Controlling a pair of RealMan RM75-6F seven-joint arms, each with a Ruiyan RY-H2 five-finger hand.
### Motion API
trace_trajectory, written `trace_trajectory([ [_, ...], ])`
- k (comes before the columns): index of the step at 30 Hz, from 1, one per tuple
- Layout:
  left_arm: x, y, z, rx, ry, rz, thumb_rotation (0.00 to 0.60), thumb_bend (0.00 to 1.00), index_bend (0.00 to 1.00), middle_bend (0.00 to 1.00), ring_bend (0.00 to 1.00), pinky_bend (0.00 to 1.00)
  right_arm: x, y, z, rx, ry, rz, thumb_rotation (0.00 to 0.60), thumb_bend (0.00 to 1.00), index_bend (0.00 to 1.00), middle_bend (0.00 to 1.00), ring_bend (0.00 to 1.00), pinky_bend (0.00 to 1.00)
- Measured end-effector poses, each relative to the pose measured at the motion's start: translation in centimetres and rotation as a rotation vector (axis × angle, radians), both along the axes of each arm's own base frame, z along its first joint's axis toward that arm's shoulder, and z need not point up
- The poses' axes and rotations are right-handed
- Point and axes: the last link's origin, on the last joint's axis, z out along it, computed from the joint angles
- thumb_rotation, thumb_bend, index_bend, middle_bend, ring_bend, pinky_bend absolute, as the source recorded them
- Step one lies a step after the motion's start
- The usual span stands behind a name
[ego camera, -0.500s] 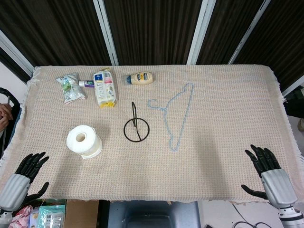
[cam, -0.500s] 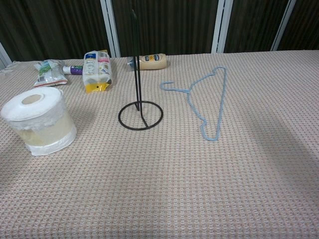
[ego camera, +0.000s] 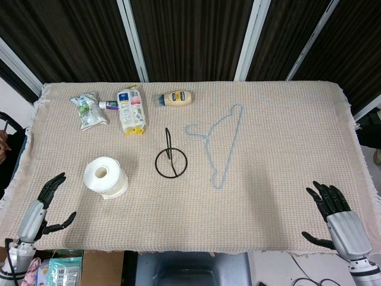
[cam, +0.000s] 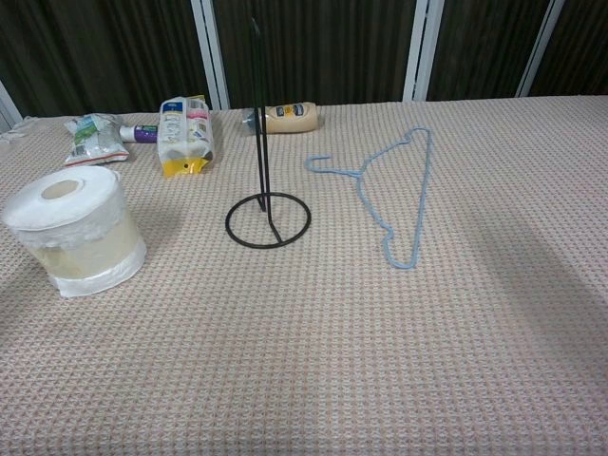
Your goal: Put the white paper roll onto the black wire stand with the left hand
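Note:
The white paper roll point(ego camera: 105, 176) point(cam: 74, 232) stands on end at the left of the table, partly wrapped in clear film. To its right stands the black wire stand point(ego camera: 171, 159) point(cam: 266, 209), a round base with an upright rod. My left hand point(ego camera: 43, 205) hovers over the table's front left corner, fingers spread and empty, a short way in front of and left of the roll. My right hand point(ego camera: 332, 205) rests at the front right edge, fingers spread and empty. Neither hand shows in the chest view.
A light blue wire hanger point(ego camera: 219, 146) lies right of the stand. At the back left lie a green-white packet point(ego camera: 88, 110), a white and yellow pouch point(ego camera: 131, 111), a small tube point(ego camera: 109, 105) and a mayonnaise bottle point(ego camera: 176, 98) on its side.
My left hand has turned onto its edge and moved forward and slightly toward the roll. The right hand, the roll and the stand have not moved.

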Motion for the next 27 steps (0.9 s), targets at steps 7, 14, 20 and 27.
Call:
trace_trajectory([
  [7, 0.1, 3.2, -4.1, -0.075, -0.061, 0.059, 0.6, 0.31, 0.0, 0.0, 0.0, 0.0, -0.2, -0.2, 0.2, -0.009, -0.001, -0.014, 0.6, 0.2, 0.0, 0.0, 0.0, 0.0],
  [14, 0.7, 5.3, -7.4, -0.109, -0.089, 0.105, 0.6, 0.31, 0.0, 0.0, 0.0, 0.0, -0.2, -0.2, 0.5, -0.015, -0.008, -0.013, 0.6, 0.2, 0.0, 0.0, 0.0, 0.0],
  [20, 0.9, 6.6, -8.8, -0.07, -0.088, 0.141, 0.6, 0.31, 0.0, 0.0, 0.0, 0.0, -0.3, -0.2, 0.7, -0.024, -0.011, -0.017, 0.6, 0.2, 0.0, 0.0, 0.0, 0.0],
  [27, 0.6, 7.6, -9.6, -0.061, -0.06, 0.189, 0.6, 0.32, 0.0, 0.0, 0.0, 0.0, -0.3, -0.1, 0.9, -0.031, -0.014, -0.018, 0.6, 0.2, 0.0, 0.0, 0.0, 0.0],
])
